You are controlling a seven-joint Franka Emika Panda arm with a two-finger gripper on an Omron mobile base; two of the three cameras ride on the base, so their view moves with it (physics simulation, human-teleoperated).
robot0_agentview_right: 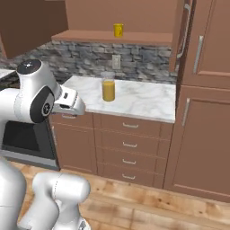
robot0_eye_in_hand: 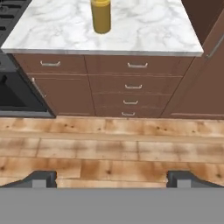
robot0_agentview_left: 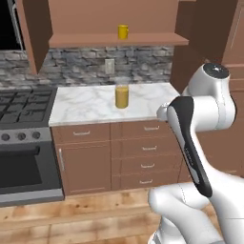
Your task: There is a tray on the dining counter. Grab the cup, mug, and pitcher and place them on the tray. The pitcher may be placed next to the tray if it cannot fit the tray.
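The pitcher (robot0_agentview_left: 121, 96) (robot0_agentview_right: 108, 87) (robot0_eye_in_hand: 101, 15), a clear glass cylinder of orange juice, stands upright on the marble kitchen counter (robot0_agentview_left: 86, 105) above the wooden drawers. A small yellow vessel (robot0_agentview_left: 123, 31) (robot0_agentview_right: 118, 30) sits on the wooden shelf above it; it is too small to tell whether it is the cup or the mug. My gripper (robot0_eye_in_hand: 112, 179) is open with nothing between its fingertips (robot0_eye_in_hand: 41, 178). It hangs over the wooden floor, well short of the counter and pitcher. The tray and the dining counter are out of view.
A black stove and oven (robot0_agentview_left: 24, 109) adjoin the counter on the left. Tall wooden cabinets (robot0_agentview_right: 202, 112) rise on the right. The drawer fronts (robot0_eye_in_hand: 131, 87) face me across the plank floor (robot0_eye_in_hand: 109, 148), and a stone backsplash (robot0_agentview_left: 86, 64) backs the counter.
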